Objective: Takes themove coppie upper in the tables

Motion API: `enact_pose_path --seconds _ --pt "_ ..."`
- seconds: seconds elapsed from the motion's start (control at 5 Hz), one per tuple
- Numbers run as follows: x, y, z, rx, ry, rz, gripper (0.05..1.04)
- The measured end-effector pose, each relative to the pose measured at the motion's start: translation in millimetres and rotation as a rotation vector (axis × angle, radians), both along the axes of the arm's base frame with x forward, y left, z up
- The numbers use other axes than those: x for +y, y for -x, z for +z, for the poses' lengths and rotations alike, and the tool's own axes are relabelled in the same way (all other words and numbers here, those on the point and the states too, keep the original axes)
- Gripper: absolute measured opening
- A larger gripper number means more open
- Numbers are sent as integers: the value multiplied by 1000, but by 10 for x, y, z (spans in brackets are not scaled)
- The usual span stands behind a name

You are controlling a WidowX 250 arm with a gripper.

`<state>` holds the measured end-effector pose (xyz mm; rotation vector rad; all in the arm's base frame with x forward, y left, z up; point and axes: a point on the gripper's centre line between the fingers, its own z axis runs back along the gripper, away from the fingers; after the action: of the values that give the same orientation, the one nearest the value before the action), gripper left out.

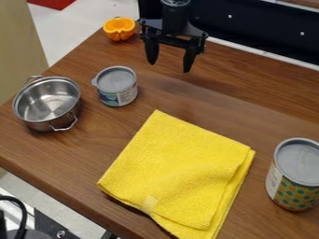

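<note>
The table (81, 158) is brown wood. At the upper left is pale floor (68, 25) with a red thing (53, 3). The claw (169, 68), top middle, is spread apart. The silver pot (47, 105) sits at the left, near the small can (116, 86). At lower right, a big can (294, 175) has a dotty label (293, 193).

The pot (48, 103) is shiny, smooth metal, with bright glints inside and glossy wire handles. The small can (116, 87) and large can (295, 174) have matt, smooth grey tops and printed, slightly glossy sides. The towel (179, 176) is rough, fuzzy cloth. The table (74, 161) looks like smooth, grained wood with a soft sheen. The tool (169, 66) has a dull black finish.
</note>
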<state>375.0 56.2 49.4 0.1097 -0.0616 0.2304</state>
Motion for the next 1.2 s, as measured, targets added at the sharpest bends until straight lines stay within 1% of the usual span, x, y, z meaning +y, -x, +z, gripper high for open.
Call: enact_pose_path --seconds 0.2,0.4,0.6,0.8,1.0,1.2 --pt "-14 44 -137 36 3 3 996" --pt "-137 187 -301 64 -35 -12 996" --pt "-335 338 -229 47 -20 -66 997" --pt "-476 463 4 -2 10 -88 997" --pt "-605 694 295 -61 30 -59 997" --pt "-825 924 354 -44 68 -33 996"
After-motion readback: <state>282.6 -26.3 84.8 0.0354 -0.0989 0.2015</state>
